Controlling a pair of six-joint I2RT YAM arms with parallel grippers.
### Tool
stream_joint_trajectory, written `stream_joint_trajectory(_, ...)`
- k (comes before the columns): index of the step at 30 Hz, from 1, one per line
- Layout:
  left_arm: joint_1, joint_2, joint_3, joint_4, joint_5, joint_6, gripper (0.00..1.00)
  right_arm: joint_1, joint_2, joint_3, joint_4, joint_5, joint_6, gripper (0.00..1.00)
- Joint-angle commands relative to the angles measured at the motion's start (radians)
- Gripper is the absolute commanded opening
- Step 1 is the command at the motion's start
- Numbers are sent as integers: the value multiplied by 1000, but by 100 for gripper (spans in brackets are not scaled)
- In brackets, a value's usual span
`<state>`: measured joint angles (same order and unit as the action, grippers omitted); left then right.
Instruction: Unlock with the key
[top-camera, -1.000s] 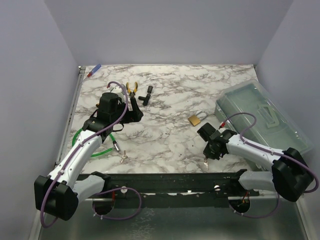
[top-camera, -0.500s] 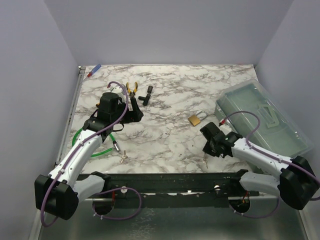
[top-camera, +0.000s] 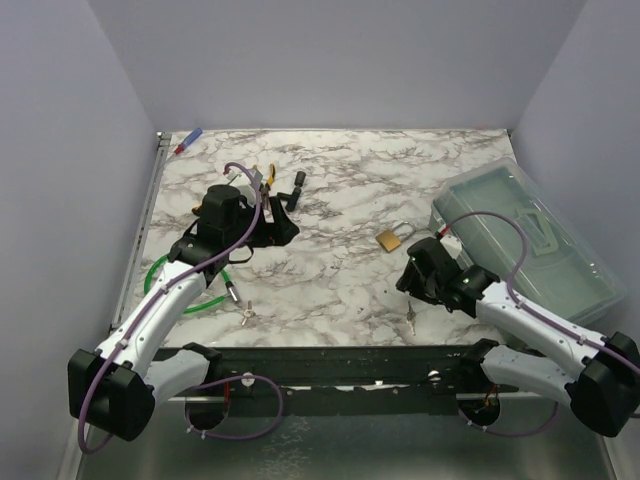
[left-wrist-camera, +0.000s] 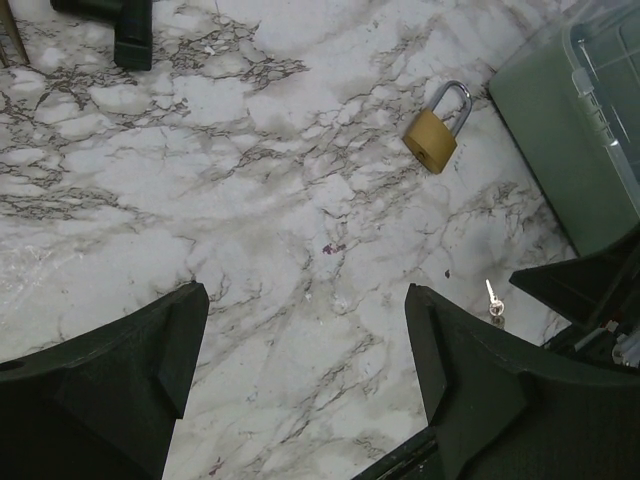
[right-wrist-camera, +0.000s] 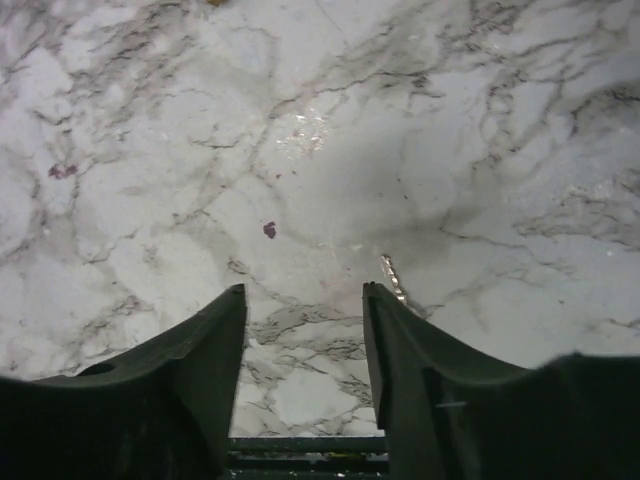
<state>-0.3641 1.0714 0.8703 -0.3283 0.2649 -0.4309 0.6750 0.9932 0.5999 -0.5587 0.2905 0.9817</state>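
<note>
- Hovering my right gripper (right-wrist-camera: 303, 300) over the white marble tabletop (right-wrist-camera: 150, 150), fingers parted and empty.
- The small silver metal key (right-wrist-camera: 392, 278) lies flat just outside my right-side finger, not between the two, its long axis roughly near-to-far.
- The brass padlock (top-camera: 390, 240) sits farther back.
- My left gripper (left-wrist-camera: 305, 300), spread wide and empty, is much farther away.
</note>
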Motion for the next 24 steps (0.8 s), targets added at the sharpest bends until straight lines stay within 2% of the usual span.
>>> stream_joint_trajectory(1, -2, -29, -15, 29, 14, 1, 86, 4, 85, 70, -199, 24, 45, 66)
stream_joint_trajectory(3, -3, -29, -14, 28, 11, 4, 86, 4, 128, 83, -241, -9, 64, 74)
stream_joint_trajectory(5, -3, -31, -14, 27, 11, 6, 86, 4, 151, 81, -261, -39, 80, 77)
stream_joint_trajectory(10, -3, -39, -15, 25, 3, 11, 86, 5, 162, 49, -261, -83, 103, 77)
stream_joint_trajectory(15, -3, -43, -14, 20, -4, 15, 86, 4, 213, 13, -212, -114, 103, 63)
stream_joint_trajectory(21, -3, -47, -13, 17, -13, 19, 86, 5, 245, -18, -170, -111, 96, 54)
stream_joint_trajectory(24, -3, -45, -11, 15, -16, 21, 86, 5, 263, -33, -141, -109, 91, 45)
